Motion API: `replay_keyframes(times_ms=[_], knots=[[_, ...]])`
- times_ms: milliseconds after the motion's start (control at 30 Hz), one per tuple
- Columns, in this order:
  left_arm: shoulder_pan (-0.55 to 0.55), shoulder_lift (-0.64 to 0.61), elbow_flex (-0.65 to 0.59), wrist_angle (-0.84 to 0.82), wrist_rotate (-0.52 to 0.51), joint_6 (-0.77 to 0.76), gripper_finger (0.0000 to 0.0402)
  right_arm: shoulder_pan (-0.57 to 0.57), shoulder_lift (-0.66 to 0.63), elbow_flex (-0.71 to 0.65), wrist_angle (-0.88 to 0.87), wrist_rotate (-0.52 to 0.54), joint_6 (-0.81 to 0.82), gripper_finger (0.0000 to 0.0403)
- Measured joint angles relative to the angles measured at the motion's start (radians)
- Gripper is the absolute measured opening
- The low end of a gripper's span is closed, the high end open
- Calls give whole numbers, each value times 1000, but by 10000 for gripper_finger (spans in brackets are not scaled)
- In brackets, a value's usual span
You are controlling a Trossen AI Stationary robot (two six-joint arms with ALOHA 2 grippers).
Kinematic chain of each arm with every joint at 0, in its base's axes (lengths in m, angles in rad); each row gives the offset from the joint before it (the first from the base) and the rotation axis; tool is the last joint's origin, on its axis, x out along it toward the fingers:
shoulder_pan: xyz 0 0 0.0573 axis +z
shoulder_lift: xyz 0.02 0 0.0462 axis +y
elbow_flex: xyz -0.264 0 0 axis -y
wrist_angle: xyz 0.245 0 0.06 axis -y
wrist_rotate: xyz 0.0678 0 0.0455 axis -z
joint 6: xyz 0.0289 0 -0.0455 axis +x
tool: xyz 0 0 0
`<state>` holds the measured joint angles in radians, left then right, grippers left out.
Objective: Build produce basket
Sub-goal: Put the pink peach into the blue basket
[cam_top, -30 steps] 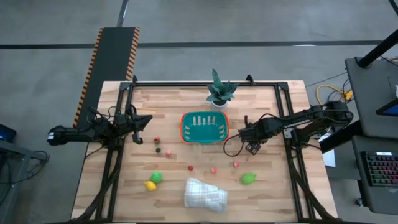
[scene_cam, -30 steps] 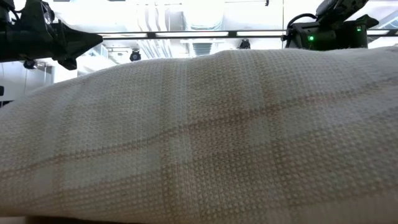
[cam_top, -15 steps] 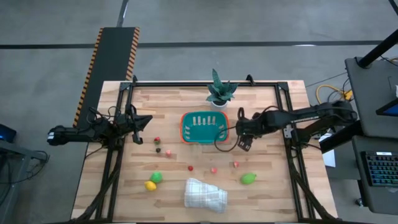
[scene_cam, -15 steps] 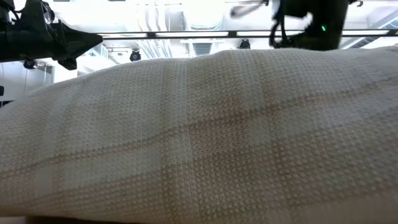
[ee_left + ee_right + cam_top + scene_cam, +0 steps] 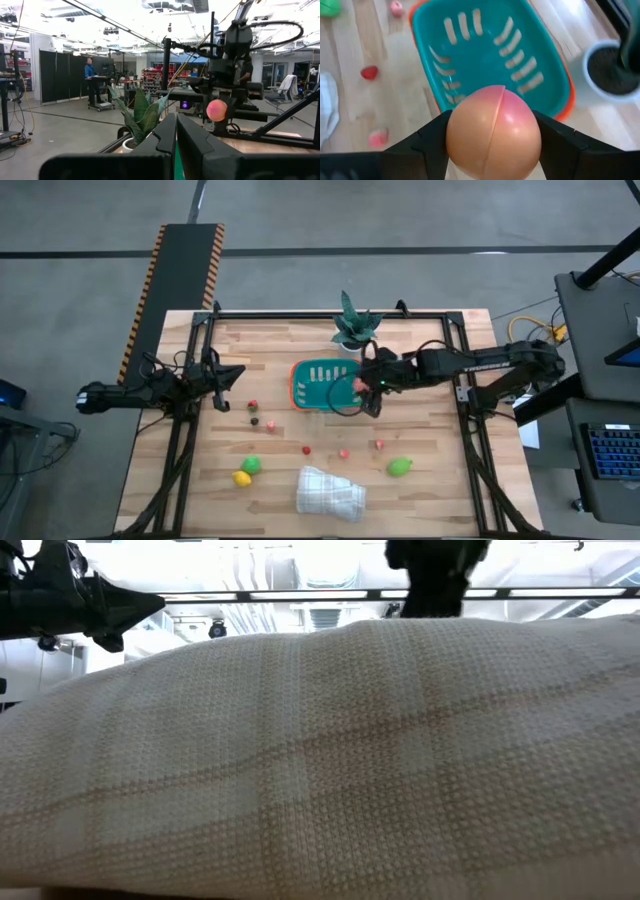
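1. Right pincer (image 5: 362, 384) pinches a pink-orange peach (image 5: 493, 131), held above the right rim of the basket (image 5: 303, 370).
2. Left pincer (image 5: 232, 374) waits at the worktop's left edge, fingers pressed together.
3. Step in hand, as judged: delivery into the basket.
4. Next move calls for centring over the teal floor, then spreading the fingers.
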<state>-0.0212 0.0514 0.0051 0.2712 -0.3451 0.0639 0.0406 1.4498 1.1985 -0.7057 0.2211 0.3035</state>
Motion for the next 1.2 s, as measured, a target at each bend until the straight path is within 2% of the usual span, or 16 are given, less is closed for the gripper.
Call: replay_keyframes(times_ms=[100, 433, 667, 1200], knots=[[0, -1, 0, 1, 0, 0, 0, -1, 62, 30, 40, -2, -32, 228], [0, -1, 0, 0, 0, 0, 0, -54, 218, 136, 3, -20, -69, 228], [0, 0, 0, 1, 0, 1, 0, -84, 250, 134, -15, -70, -69, 232], [0, 0, 0, 0, 0, 1, 0, -90, 275, 116, -65, -67, -69, 232]])
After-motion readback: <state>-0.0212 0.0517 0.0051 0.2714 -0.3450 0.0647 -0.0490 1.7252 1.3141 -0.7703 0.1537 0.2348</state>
